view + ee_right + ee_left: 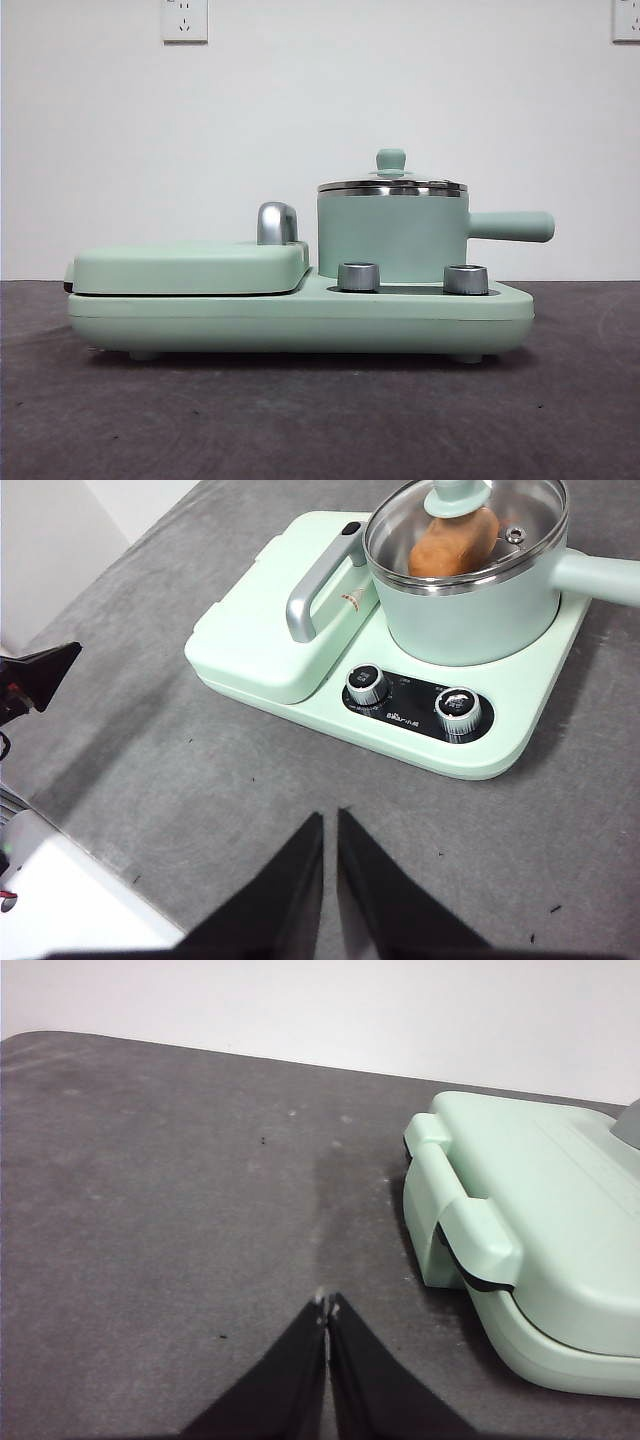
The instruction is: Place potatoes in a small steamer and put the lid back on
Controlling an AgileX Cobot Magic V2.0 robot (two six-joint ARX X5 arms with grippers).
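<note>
One potato (452,542) inside lidded small steamer (392,238); panel print unreadable.

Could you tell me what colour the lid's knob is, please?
Mint green; the knob shows best in the front view.

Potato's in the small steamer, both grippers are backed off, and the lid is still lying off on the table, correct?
Not quite: the lid already sits on the small steamer, as the right wrist view shows. The potato is inside under the glass.
</note>
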